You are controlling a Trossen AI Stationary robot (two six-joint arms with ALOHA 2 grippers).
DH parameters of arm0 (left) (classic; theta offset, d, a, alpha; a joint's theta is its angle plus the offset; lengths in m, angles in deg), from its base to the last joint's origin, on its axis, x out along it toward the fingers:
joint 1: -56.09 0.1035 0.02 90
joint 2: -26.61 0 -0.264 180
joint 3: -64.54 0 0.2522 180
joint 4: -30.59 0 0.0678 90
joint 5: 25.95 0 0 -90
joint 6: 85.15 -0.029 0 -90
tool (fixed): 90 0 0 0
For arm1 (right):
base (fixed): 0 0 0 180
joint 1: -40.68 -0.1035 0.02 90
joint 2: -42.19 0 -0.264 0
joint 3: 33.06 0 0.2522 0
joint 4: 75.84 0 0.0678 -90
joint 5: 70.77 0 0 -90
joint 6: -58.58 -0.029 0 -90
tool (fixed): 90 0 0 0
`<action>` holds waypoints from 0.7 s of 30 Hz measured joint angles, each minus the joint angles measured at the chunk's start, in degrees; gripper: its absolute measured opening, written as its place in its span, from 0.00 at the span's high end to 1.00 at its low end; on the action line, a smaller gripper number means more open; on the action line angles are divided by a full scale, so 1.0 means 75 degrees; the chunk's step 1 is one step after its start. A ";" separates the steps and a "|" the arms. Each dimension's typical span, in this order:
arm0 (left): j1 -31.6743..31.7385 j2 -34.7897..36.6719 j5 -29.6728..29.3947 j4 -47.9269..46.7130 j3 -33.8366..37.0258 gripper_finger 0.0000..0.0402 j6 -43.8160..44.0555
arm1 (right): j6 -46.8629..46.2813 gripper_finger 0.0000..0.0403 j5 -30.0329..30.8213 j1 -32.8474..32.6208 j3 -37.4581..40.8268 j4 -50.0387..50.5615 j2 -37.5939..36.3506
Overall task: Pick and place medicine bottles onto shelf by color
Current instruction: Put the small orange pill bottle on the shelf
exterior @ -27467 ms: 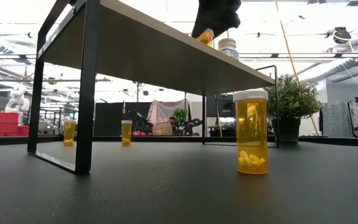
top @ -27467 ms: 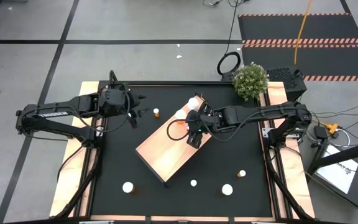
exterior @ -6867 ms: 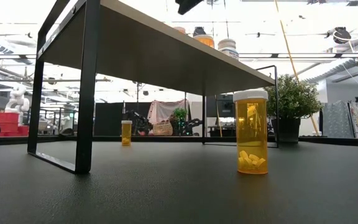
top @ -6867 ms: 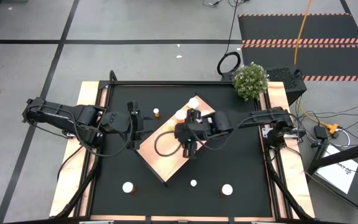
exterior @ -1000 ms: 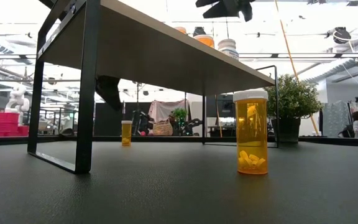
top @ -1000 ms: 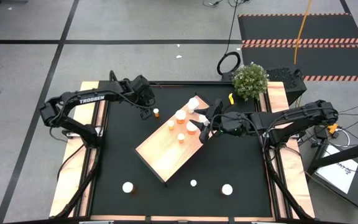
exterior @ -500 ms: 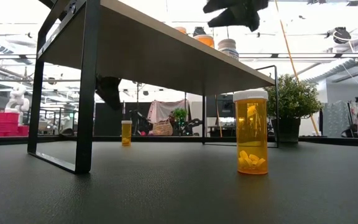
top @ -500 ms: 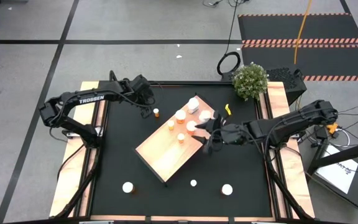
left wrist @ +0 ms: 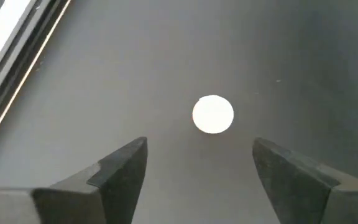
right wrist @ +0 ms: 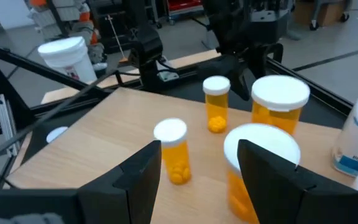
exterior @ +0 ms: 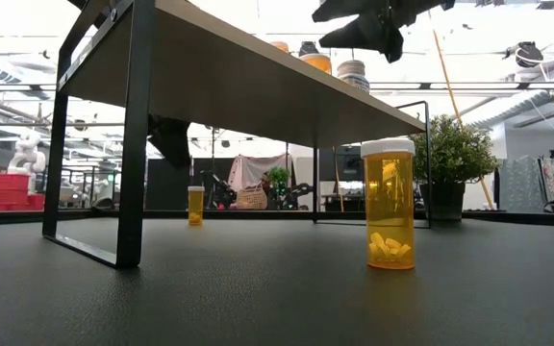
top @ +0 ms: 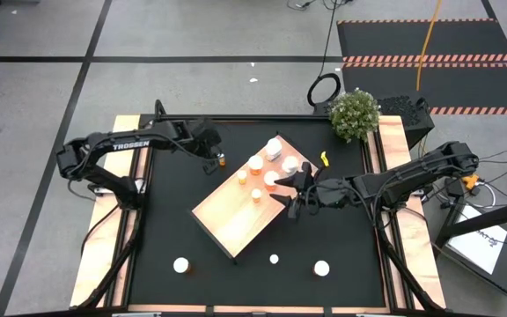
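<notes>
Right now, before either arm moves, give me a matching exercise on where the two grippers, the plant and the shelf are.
Things:
1. left gripper
2. right gripper
3. potted plant
4. shelf

Places or states:
A. at the table's far right corner
B. set askew mid-table, with medicine bottles on top
C. open, above a white-capped bottle standing on the black mat
D. open and empty, at the shelf's right edge

Pairs: 1-C, 2-D, 3-A, 4-B
</notes>
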 joint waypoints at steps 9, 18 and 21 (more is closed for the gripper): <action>-0.0468 0.0000 -0.0211 0.0687 -0.0001 0.27 -0.0006 | 0.0180 0.48 0.0006 0.0008 0.0001 0.0056 0.0000; -0.0386 -0.0417 -0.0339 0.0771 0.0000 0.27 -0.0032 | 0.0230 0.48 0.0003 0.0008 0.0001 0.0066 0.0000; -0.0379 -0.0695 -0.0339 0.0882 0.0000 0.26 -0.0035 | 0.0230 0.48 -0.0003 0.0008 0.0001 0.0074 0.0000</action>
